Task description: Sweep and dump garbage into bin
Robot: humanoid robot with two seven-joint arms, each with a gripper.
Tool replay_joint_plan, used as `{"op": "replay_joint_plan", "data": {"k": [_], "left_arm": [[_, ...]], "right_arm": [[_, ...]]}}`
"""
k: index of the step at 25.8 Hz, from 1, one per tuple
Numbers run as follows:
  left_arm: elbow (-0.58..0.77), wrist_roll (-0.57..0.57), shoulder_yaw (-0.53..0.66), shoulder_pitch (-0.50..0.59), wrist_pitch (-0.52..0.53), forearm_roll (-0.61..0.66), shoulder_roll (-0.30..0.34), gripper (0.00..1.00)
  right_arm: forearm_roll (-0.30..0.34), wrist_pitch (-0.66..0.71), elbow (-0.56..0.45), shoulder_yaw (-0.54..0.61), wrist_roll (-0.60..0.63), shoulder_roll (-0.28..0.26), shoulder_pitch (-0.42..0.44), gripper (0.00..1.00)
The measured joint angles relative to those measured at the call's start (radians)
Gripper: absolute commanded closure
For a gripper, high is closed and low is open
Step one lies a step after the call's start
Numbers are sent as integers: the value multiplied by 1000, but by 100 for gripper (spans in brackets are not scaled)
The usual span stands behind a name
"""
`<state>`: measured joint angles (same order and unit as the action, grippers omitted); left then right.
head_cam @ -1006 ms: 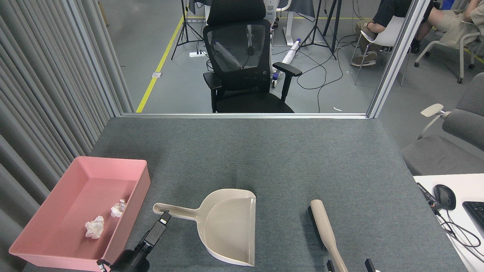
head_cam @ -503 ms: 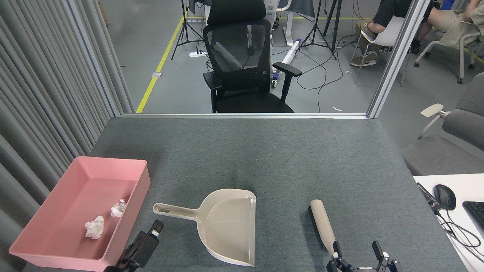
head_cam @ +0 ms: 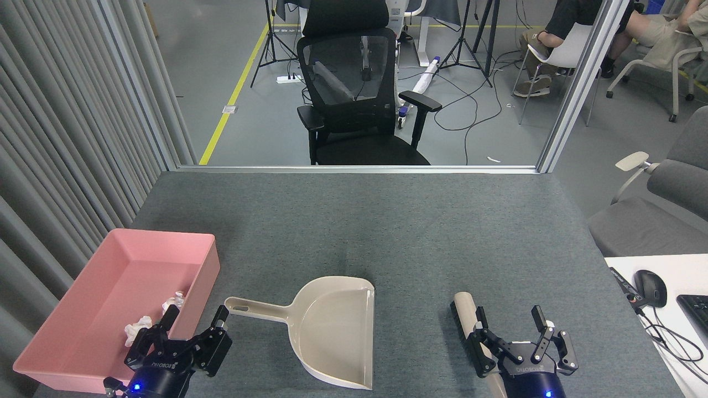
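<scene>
Here, both wads of garbage [head_cam: 138, 327] lie in the pink bin [head_cam: 83, 309]; the left hand [head_cam: 193, 326] and right hand [head_cam: 509, 326] hang spread and empty, dustpan [head_cam: 332, 326] and brush [head_cam: 467, 315] resting on the table [head_cam: 387, 221], apparently finished with.

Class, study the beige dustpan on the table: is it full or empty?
Empty. The dustpan lies flat with a bare scoop. The two paper wads sit inside the pink bin, partly hidden by the left gripper.
</scene>
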<state>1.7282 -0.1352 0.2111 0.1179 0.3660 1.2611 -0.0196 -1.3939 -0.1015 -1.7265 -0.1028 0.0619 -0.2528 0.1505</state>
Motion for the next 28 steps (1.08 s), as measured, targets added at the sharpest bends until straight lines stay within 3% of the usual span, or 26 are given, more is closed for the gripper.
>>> {"op": "replay_joint_plan", "data": {"k": [16,28], "left_arm": [[1,53,12,-13,-33,87,-20,1],[-2,94,14,-18,-28,106,11,1]], "right_arm": [[-61,1,71,-3,11,93,-58,1],[-79,2,81,-4,14,102,-64,1]]}}
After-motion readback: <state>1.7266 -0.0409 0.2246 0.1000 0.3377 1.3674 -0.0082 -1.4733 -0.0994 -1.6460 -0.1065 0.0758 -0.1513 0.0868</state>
